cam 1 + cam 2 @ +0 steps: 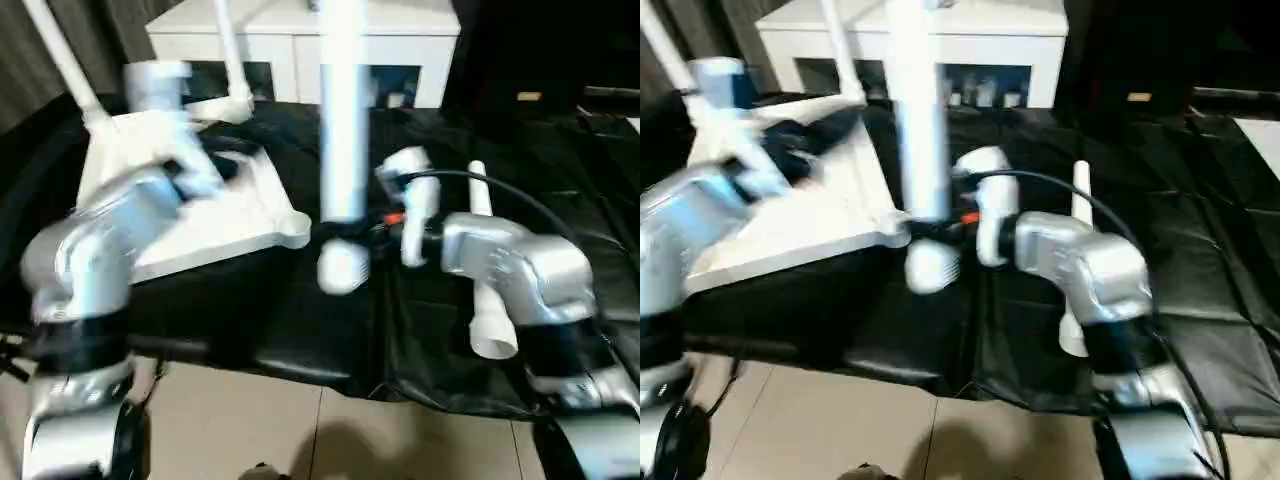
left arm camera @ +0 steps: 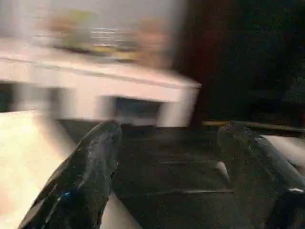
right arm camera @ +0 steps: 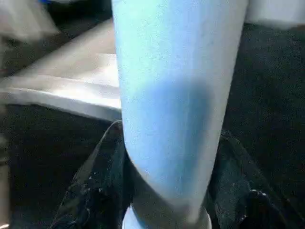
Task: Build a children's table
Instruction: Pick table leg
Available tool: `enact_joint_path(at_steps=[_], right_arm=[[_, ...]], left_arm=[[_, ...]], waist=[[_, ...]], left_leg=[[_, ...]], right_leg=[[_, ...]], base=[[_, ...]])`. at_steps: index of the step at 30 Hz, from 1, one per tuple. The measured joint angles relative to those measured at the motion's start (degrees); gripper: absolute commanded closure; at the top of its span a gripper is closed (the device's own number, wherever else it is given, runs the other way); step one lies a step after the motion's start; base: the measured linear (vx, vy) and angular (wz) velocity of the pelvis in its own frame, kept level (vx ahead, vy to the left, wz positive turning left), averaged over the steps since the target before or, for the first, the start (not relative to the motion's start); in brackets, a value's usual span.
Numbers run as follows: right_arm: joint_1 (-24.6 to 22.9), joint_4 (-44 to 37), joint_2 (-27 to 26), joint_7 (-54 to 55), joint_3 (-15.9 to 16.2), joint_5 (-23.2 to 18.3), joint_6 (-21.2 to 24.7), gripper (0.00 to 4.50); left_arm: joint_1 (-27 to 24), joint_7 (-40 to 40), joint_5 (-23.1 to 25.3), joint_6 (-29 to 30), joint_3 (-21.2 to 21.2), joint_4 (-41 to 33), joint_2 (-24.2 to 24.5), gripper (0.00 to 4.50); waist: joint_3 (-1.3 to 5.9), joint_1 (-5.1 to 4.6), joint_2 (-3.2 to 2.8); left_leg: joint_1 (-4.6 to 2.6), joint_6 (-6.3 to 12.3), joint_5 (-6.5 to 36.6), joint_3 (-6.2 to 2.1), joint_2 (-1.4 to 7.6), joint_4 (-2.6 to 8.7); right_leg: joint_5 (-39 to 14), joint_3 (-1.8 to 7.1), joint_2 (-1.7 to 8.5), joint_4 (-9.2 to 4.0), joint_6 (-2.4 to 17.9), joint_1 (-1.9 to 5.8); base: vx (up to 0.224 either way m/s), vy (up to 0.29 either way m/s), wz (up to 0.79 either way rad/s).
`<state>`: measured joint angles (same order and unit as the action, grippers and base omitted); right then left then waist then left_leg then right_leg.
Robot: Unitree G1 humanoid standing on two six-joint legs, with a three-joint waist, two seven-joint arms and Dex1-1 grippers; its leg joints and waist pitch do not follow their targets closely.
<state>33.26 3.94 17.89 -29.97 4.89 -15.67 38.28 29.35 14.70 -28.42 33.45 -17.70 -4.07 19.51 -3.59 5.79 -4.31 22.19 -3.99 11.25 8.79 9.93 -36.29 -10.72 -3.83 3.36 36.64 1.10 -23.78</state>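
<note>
Four legs belong to the children's table [image 1: 200,215], which lies upside down on the black mat [image 1: 560,180] toward the robot's left side, its ribbed underside facing up. Two legs [image 1: 232,55] already stand up from its far corners. A third leg [image 1: 345,130] is held upright just off the tabletop's near right corner, its rounded lower end [image 1: 343,268] hanging close above the mat. The right gripper [image 3: 164,191] grasps this leg near its lower end, one black finger pressed against each side of the white tube. A fourth leg [image 1: 485,265] lies loose on the mat, partly hidden behind the right forearm [image 1: 525,265].

The left gripper [image 2: 174,157] is released, its two black fingers [image 2: 90,167] spread wide with nothing between them; through the gap show the mat and the edge of the tabletop. The left forearm [image 1: 105,240] reaches over the near side of the tabletop.

Beyond the mat stands a white cabinet [image 1: 300,40] with glass doors. Pale floor tiles [image 1: 260,430] lie in front of the mat's near edge.
</note>
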Motion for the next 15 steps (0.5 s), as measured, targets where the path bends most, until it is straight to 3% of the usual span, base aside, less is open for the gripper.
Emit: enact_joint_path(at_steps=[4, 9, 11, 15], right_arm=[[-4.9, -1.0, -1.0, 7.6, -0.2, 5.2, -5.4, 2.64], [-11.5, -5.7, -8.2, 13.2, -3.4, 4.8, -10.3, 2.64], [-12.9, -6.1, -10.8, 14.9, -4.5, 4.0, -12.3, 2.64], [-14.6, -6.1, -10.9, 16.3, -5.0, 3.9, -14.8, 2.64]], left_arm=[[-10.6, -6.2, 10.6, -5.7, 2.7, -2.3, 0.5, 0.88], [-20.2, -11.6, 18.2, -12.9, 7.6, -6.0, -4.7, 0.88], [-20.9, -12.9, 19.8, -13.8, 9.9, -6.0, -5.7, 0.88], [-19.8, -14.4, 21.9, -15.3, 11.0, -6.4, -5.7, 0.88]], waist=[[-0.02, -0.42, 0.03], [0.0, -0.4, 0.22], [0.01, -0.3, 0.37], [0.04, 0.09, 0.41]], left_leg=[[0.08, 0.04, 0.0, -0.01, 0.01, 0.02], [0.08, 0.1, 0.1, 0.01, 0.03, 0.05], [0.1, 0.11, 0.1, 0.03, 0.03, 0.05], [0.03, 0.59, -0.2, 0.28, -0.06, 0.05]], right_leg=[[0.0, -0.02, 0.0, -0.11, -0.1, -0.02], [0.0, -0.03, 0.01, -0.35, -0.1, 0.11], [0.0, -0.02, 0.01, -0.37, -0.3, 0.11], [0.1, 0.16, 0.26, -0.42, -0.4, 0.41]], base=[[0.0, 0.0, 0.0], [0.0, 0.0, 0.0], [0.0, 0.0, 0.0], [0.0, 0.0, 0.0]])
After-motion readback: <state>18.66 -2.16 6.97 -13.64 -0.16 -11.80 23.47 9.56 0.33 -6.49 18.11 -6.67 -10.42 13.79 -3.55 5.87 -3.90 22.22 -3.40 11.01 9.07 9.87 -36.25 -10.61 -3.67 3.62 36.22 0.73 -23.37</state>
